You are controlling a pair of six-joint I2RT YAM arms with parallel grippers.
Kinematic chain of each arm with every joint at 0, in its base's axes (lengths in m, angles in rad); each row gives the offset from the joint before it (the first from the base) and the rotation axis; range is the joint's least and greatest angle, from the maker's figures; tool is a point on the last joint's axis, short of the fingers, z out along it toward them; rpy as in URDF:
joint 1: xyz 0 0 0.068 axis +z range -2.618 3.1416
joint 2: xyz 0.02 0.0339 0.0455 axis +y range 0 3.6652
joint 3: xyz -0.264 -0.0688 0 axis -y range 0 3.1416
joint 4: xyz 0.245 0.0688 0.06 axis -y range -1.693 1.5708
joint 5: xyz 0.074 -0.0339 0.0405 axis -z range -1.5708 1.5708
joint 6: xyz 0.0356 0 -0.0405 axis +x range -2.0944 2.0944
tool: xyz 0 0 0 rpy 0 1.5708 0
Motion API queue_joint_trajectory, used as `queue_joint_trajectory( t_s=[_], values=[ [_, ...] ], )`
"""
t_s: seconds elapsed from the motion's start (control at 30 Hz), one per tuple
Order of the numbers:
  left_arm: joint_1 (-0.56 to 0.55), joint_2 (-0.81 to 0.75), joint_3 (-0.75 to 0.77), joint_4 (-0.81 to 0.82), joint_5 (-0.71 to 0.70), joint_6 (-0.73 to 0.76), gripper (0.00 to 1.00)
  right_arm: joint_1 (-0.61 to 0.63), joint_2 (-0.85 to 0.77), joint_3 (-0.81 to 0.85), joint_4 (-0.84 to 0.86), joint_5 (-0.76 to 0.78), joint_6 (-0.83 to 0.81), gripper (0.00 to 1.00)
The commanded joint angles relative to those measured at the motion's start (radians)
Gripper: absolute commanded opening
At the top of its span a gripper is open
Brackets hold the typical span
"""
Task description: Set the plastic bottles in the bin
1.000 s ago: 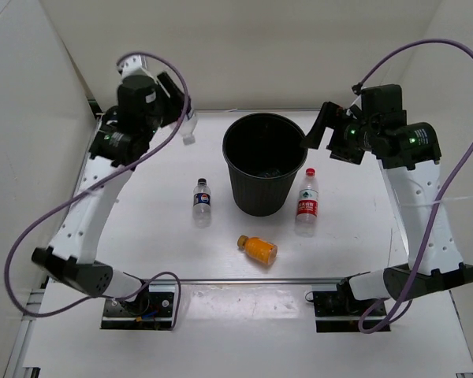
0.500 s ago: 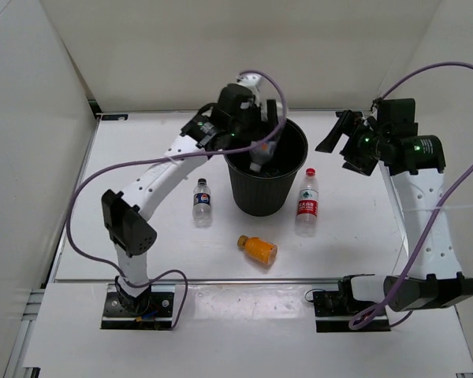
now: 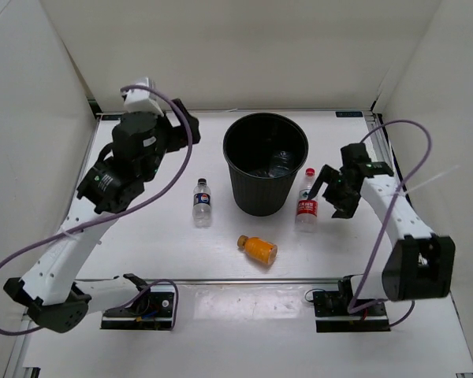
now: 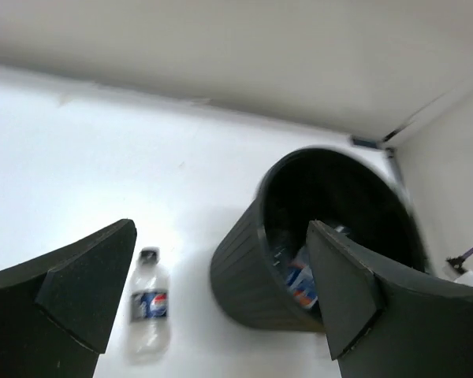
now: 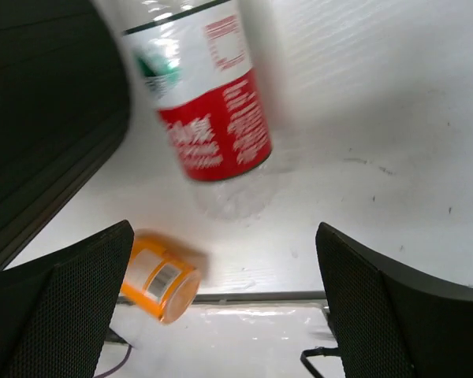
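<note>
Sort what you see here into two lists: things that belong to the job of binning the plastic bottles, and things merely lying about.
Belongs to the job:
black bin
blue-labelled bottle
red-labelled bottle
orange bottle
bottle inside the bin

Merely there:
purple cables
white table

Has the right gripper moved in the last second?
Yes. The right gripper has come from beside the rim of the round black plastic bin toward the near edge, and is now beside the standing clear red-labelled bottle.

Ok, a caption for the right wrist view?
Open right gripper faces the red-labelled bottle beside the bin, orange bottle nearby.
</note>
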Motion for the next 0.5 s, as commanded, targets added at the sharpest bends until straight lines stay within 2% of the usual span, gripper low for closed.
queue_joint_trajectory(
  t_s=[0.0, 0.17, 0.27, 0.37, 0.43, 0.47],
  values=[
    [0.044, 0.037, -0.14, -0.142, -0.018, -0.071, 1.0, -0.005, 0.106, -0.017, 0.144, 0.012, -0.014, 1.0],
    [0.124, 0.057, -0.284, -0.274, 0.051, -0.134, 1.0, 0.015, 0.304, 0.049, 0.176, 0.046, -0.014, 1.0],
    [0.155, 0.069, -0.356, -0.288, 0.072, -0.146, 1.0, 0.025, 0.431, 0.113, 0.176, 0.046, -0.037, 0.94],
    [0.187, 0.078, -0.404, -0.27, 0.101, -0.155, 1.0, 0.025, 0.504, 0.15, 0.155, 0.055, -0.046, 0.72],
    [0.196, 0.092, -0.413, -0.257, 0.101, -0.155, 1.0, 0.002, 0.489, 0.15, 0.145, 0.055, -0.046, 0.53],
    [0.197, 0.116, -0.413, -0.248, 0.101, -0.164, 1.0, 0.002, 0.444, 0.15, 0.12, 0.064, -0.036, 0.49]
  ],
)
